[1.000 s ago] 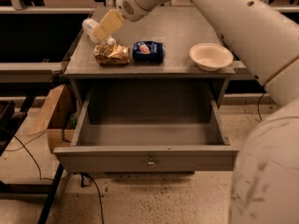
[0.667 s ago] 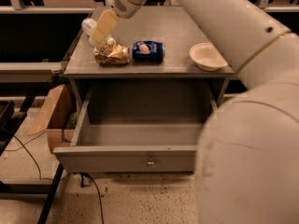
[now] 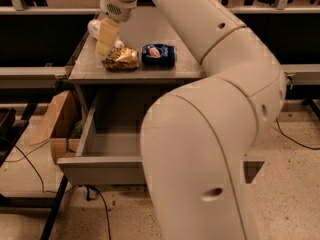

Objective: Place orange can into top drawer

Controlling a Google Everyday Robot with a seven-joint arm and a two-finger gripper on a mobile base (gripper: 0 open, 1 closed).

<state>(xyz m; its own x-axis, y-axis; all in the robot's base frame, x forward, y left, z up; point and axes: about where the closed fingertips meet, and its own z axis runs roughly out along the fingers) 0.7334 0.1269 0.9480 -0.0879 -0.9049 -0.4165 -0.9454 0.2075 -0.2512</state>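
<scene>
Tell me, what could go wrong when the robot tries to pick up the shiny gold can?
1. The orange can lies on its side near the cabinet top's front edge, so a nudge from the gripper, which is at its left end, might roll it away.
2. The blue can sits close on its right and could get bumped.
3. The white bottle is just behind the gripper and might be knocked.

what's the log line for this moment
gripper: over left end of orange can | can: on cabinet top beside blue can | top drawer: open
</scene>
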